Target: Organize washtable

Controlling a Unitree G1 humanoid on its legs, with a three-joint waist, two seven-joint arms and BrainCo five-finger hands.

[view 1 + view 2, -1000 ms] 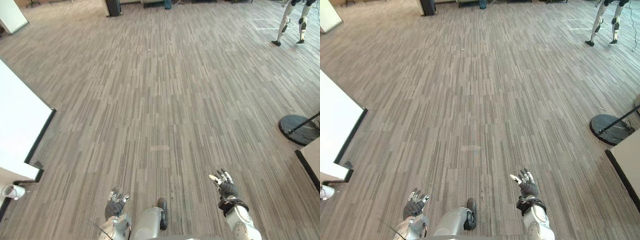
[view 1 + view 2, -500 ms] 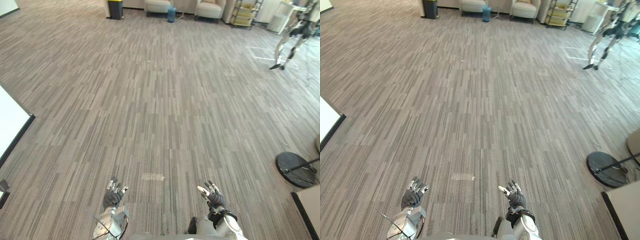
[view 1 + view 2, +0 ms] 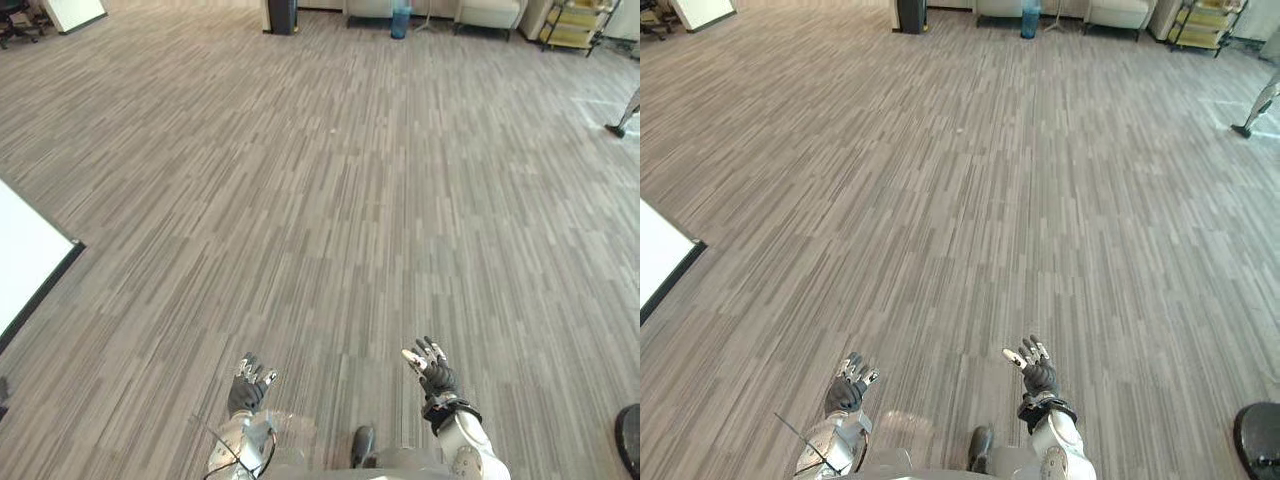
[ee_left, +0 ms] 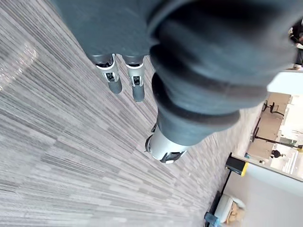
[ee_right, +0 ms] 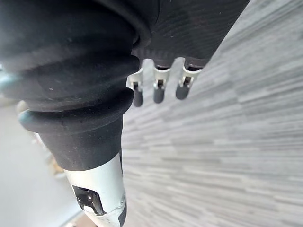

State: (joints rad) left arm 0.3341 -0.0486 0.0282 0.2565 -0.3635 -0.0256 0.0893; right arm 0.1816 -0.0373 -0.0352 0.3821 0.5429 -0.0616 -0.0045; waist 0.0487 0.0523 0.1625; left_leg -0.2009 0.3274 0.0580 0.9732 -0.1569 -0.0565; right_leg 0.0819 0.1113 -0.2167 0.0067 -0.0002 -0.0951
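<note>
The floor is grey-brown, patterned in thin lengthwise streaks of lighter and darker grey set in plank-like blocks. At the left edge of the frame, a white panel carries a black border. Along the top edge stand a black bin, a blue container, pale beige armchairs and a yellow shelf cart. In the lower right corner lies a black round base. Low in the frame, the left hand and right hand have dark grey ribbed covers and silver fingers with dark tips.
</note>
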